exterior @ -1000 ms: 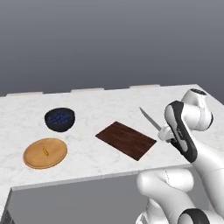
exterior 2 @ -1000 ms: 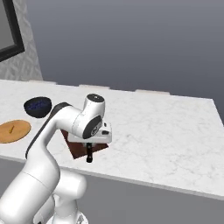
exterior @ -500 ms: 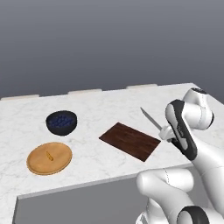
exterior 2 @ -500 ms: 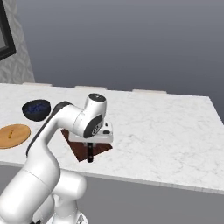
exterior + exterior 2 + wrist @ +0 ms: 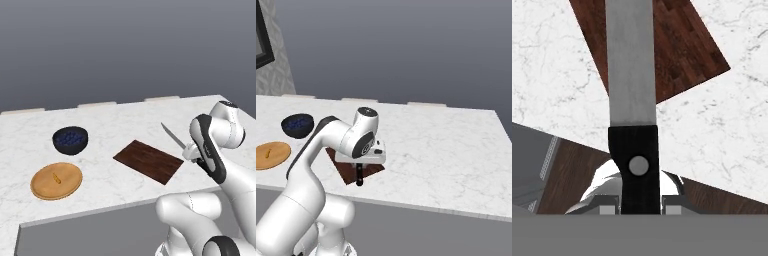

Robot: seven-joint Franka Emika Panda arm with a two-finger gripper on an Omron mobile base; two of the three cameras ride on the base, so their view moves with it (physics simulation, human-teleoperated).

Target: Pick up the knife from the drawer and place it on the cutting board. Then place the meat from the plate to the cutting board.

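My gripper (image 5: pixel 193 151) is shut on the knife (image 5: pixel 172 135) at its black handle, and the slim silver blade points up and away. In the hand view the knife (image 5: pixel 631 70) runs straight up from my gripper (image 5: pixel 639 206), with the dark brown cutting board (image 5: pixel 684 52) below it. The cutting board (image 5: pixel 148 161) lies flat on the counter, just left of the hand. From the right base view, the gripper (image 5: pixel 360 161) hangs over the cutting board's (image 5: pixel 346 172) near corner. The tan plate (image 5: pixel 56 180) holds the small orange meat (image 5: pixel 56 178). The drawer is out of view.
A dark bowl of blue berries (image 5: pixel 70 139) stands behind the plate, and is also at the left as the bowl (image 5: pixel 297 125) beside the plate (image 5: pixel 271 155). The white marble counter (image 5: pixel 446 145) stretches right. Its front edge (image 5: pixel 100 212) runs close below the board.
The whole scene shifted slightly between the earlier frames and now, so the base moved a little. The arm keeps the same pose with the knife still held.
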